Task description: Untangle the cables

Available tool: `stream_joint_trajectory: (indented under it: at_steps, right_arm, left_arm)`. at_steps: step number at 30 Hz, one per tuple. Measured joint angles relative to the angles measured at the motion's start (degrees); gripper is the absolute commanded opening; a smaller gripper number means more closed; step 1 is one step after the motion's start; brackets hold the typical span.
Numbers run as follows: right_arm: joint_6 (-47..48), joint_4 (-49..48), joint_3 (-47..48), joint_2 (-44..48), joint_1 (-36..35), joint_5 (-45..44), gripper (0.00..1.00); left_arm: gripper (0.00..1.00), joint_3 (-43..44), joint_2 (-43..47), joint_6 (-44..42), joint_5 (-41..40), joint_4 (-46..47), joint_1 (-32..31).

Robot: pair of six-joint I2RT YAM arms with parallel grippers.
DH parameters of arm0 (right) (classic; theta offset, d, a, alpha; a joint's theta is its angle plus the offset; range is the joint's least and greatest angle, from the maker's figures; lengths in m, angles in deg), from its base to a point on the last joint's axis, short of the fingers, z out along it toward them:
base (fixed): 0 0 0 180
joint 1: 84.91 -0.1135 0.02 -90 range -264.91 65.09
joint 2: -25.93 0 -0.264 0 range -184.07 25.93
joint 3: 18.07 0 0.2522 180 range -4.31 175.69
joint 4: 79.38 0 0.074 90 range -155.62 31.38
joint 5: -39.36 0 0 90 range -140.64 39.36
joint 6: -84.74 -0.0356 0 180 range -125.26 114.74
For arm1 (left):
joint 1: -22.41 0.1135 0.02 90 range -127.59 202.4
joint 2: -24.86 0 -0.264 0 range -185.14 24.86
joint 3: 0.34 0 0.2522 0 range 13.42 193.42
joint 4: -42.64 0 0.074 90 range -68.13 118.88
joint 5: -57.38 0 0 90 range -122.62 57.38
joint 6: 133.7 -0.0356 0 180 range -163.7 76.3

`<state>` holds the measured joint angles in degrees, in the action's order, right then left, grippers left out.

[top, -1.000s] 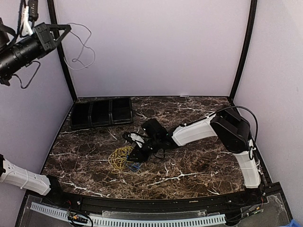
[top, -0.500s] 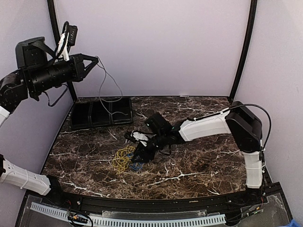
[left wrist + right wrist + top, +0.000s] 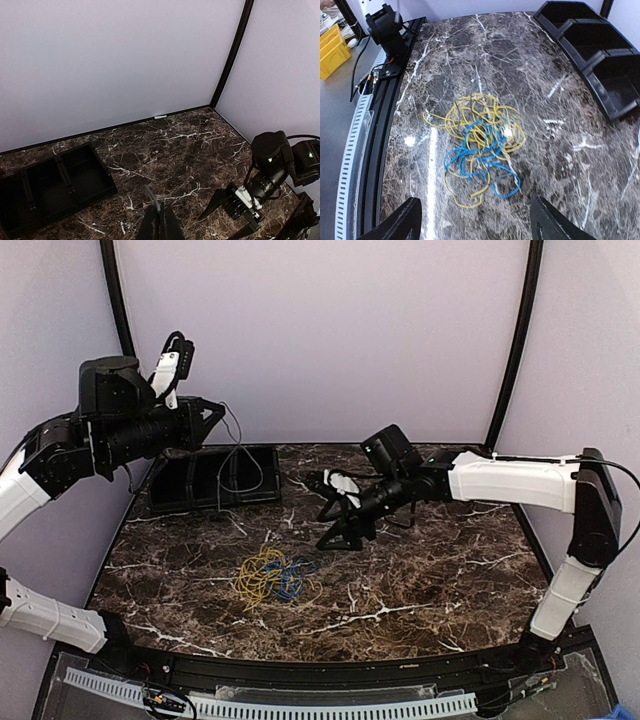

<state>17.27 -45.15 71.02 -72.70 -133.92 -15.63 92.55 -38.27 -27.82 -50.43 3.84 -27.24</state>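
Observation:
The cables lie in one tangle on the marble table: the yellow cable [image 3: 254,575] [image 3: 468,111] in loose loops, with the blue cable [image 3: 289,586] [image 3: 470,156] woven through it. My right gripper [image 3: 323,530] [image 3: 474,210] hangs open above the table, behind and to the right of the tangle, touching nothing. My left gripper [image 3: 218,412] [image 3: 161,221] is raised high at the left, shut on a thin grey cord [image 3: 240,452] [image 3: 150,196]. That cord dangles down toward the black tray.
A black three-compartment tray [image 3: 196,502] [image 3: 102,192] [image 3: 607,107] sits at the back left of the table. A black rail [image 3: 375,145] runs along the near edge. A yellow bin [image 3: 332,52] stands off the table. Lilac walls close in the back and sides.
The right gripper has opened and pulled up and back to the right, away from the tangle. The left gripper has swung down and to the right with the grey cord.

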Motion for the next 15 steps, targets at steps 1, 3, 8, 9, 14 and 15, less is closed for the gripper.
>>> stream_joint_trajectory:
  at_steps: [1, 3, 8, 9, 14, 15]
  right_arm:
    - [0.4, 0.8, -0.7, 0.9, 1.4, 0.3, 0.76]
    - [0.9, 2.1, -2.8, 2.9, 4.8, 1.4, 0.76]
    - [0.7, 3.1, -9.9, 9.8, 16.3, 5.0, 0.76]
    - [0.4, 2.8, -11.4, 11.5, 18.8, 5.7, 0.77]
    - [-0.8, 0.1, -19.3, 20.9, 30.4, 9.6, 0.76]
    - [-1.0, -0.5, -20.8, 22.8, 33.0, 10.4, 0.76]
  left_arm:
    - [0.0, 0.0, -0.6, 0.0, -0.4, -0.1, 0.0]
    - [0.0, 0.0, -1.7, 0.0, -1.2, -0.4, 0.0]
    - [0.0, 0.0, -4.6, 0.1, -2.2, -2.2, 2.3]
    - [0.0, 0.0, -5.2, 0.2, -2.0, -2.6, 3.3]
    - [0.0, 0.0, -8.5, 0.9, -0.4, -5.1, 10.4]
    - [0.0, 0.0, -9.1, 0.9, 0.1, -5.4, 11.7]
